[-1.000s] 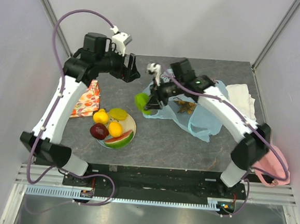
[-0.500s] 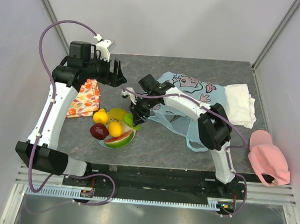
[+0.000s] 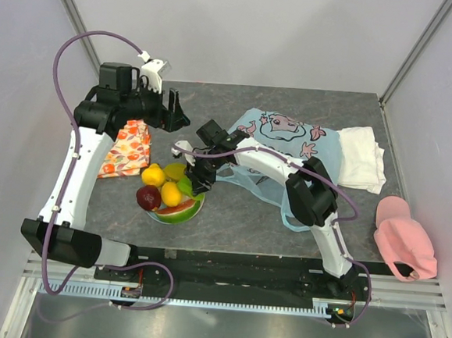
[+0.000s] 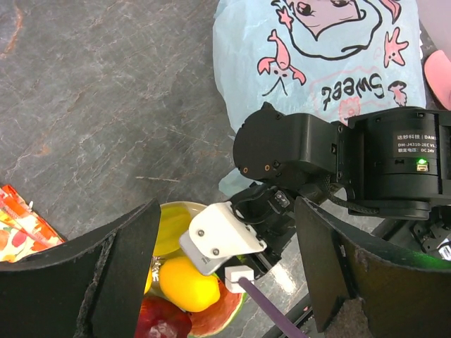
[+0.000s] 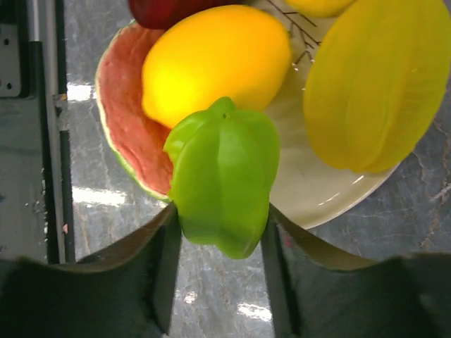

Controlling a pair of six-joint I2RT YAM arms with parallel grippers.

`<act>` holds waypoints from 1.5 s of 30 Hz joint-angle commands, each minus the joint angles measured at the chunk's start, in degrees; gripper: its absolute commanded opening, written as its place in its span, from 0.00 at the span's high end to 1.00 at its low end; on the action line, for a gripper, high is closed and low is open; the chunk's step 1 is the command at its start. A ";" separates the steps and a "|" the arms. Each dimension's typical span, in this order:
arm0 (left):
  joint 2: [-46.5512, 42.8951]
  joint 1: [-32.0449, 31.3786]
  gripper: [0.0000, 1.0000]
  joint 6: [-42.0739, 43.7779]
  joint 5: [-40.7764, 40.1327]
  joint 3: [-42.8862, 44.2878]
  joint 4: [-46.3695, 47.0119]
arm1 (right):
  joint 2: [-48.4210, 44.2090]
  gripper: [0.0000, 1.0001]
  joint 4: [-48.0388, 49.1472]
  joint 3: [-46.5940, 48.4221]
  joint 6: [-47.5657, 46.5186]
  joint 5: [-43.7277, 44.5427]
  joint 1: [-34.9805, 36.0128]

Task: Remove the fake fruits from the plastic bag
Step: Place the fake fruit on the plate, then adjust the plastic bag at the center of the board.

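Right hand (image 5: 220, 243) is clenched on one glossy green ribbed toy fruit (image 5: 224, 186), over the edge of the round white plate (image 5: 317, 191). On that plate I count five: two yellow lemons (image 3: 153, 176) (image 3: 171, 194), one yellow starfruit (image 5: 377, 84), one dark red apple (image 3: 148, 198), one watermelon slice (image 5: 130, 137). Left hand (image 3: 173, 112) hangs released behind the plate. One crinkly light-blue cartoon-print plastic bag (image 3: 291, 139) lies spread on the surface, right of the plate.

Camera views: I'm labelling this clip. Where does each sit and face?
Top external: above and behind the bases, looking down at the table; both arms show.
Left wrist: looks down past the open left gripper at plastic bag and right arm.
Right wrist: just above the plate; right gripper holds the green fruit.
Shared: both wrists see the watermelon slice.
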 commanded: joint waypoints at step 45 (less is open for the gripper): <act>22.58 -7.87 0.01 -11.40 4.54 -7.71 5.85 | -43.53 0.16 -6.01 -36.69 -1.06 13.36 -13.91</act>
